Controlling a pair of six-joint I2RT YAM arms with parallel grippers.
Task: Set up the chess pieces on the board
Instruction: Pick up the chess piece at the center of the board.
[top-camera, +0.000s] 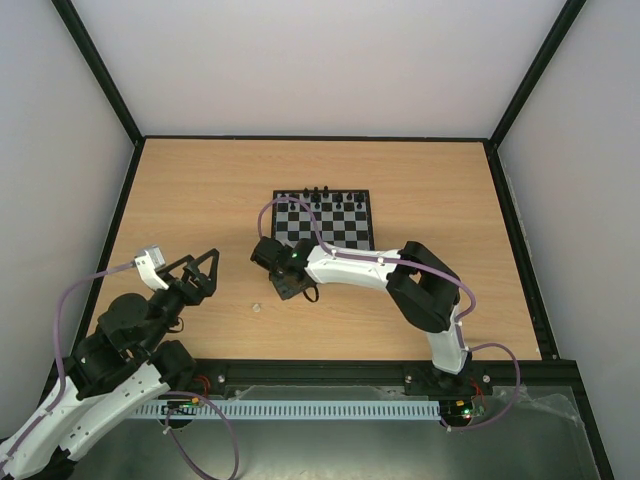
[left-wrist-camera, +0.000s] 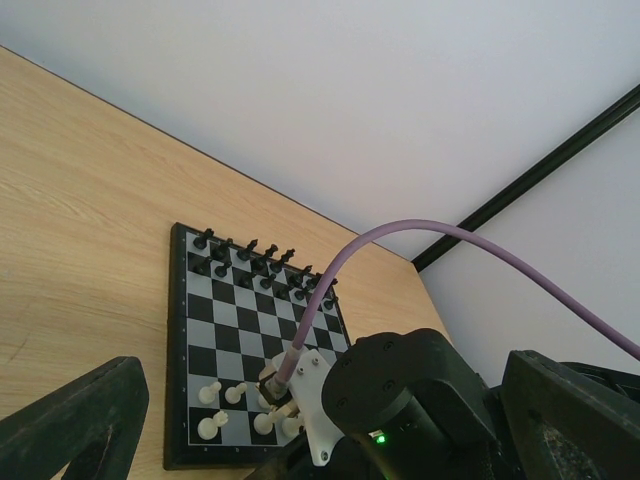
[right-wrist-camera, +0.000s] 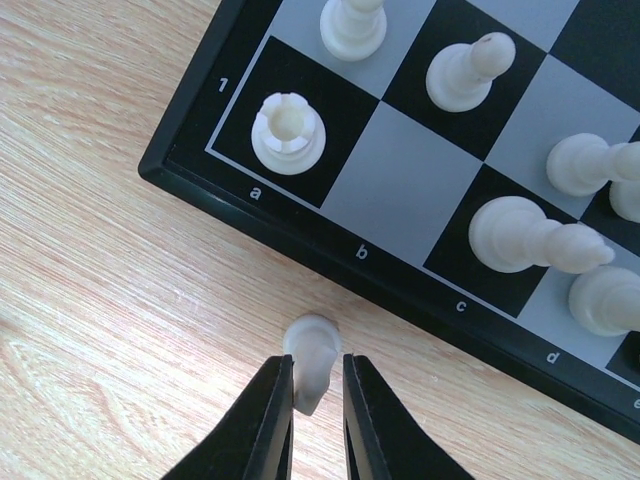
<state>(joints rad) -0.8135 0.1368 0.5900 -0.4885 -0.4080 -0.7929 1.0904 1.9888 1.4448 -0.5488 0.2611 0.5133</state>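
Observation:
A whitish chess piece (right-wrist-camera: 312, 348) stands upright on the wood, just in front of the board (right-wrist-camera: 400, 275) near its b column. My right gripper (right-wrist-camera: 317, 368) has its narrow jaws on either side of that piece; the left finger touches it and a sliver of wood shows at the right finger. A white rook (right-wrist-camera: 288, 132) stands on the corner square, with several white pieces (right-wrist-camera: 520, 235) on the near rows. In the top view the right gripper (top-camera: 290, 288) is at the board's (top-camera: 345, 235) near left corner. My left gripper (top-camera: 203, 264) hangs open and empty, far left.
Black figures (top-camera: 320, 193) line the board's far rows. A small pale piece (top-camera: 256, 307) stands loose on the wood, left of the right gripper. The right arm (top-camera: 420, 285) arches across the near right of the table. Black frame posts edge both sides.

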